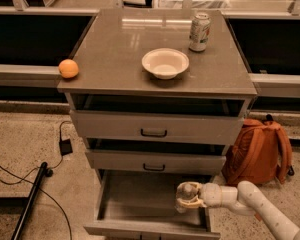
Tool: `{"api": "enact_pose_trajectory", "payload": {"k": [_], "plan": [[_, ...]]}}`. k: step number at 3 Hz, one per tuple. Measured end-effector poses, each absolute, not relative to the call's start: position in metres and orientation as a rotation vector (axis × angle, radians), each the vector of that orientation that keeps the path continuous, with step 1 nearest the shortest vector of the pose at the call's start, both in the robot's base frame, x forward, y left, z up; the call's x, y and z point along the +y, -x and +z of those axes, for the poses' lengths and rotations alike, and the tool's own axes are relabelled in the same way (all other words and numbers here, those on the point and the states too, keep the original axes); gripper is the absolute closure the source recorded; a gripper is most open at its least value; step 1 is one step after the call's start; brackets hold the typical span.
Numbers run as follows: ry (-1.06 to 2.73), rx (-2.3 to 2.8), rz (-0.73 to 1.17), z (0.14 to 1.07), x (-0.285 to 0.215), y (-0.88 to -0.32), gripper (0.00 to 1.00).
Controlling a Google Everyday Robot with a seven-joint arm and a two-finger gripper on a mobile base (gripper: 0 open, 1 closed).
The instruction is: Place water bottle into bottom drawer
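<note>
Pincer [188,201] clenched on water bottle [185,190], cap up. Open bottom drawer [140,201] directly beneath pincer, extending left. Bottle likely light, thin-walled, slippery, crushable: hold ribbed mid-body gently. Can [199,31], bowl [165,62] on desk [115,44], well above pincer.

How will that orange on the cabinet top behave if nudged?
Round and at the cabinet top's edge, the orange would likely roll off. Smaller than the bowl, it is probably light. The gripper is low over the bottom drawer.
</note>
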State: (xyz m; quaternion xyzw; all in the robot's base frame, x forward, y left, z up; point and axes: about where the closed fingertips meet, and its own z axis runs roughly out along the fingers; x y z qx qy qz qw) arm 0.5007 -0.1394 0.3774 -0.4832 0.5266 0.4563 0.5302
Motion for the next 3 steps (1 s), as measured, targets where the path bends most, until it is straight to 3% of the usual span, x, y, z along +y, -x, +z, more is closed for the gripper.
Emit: {"api": "enact_pose_trajectory", "payload": {"k": [3], "plan": [[1.211, 1.296, 1.107, 0.315, -0.135, -0.477, 1.0]]}}
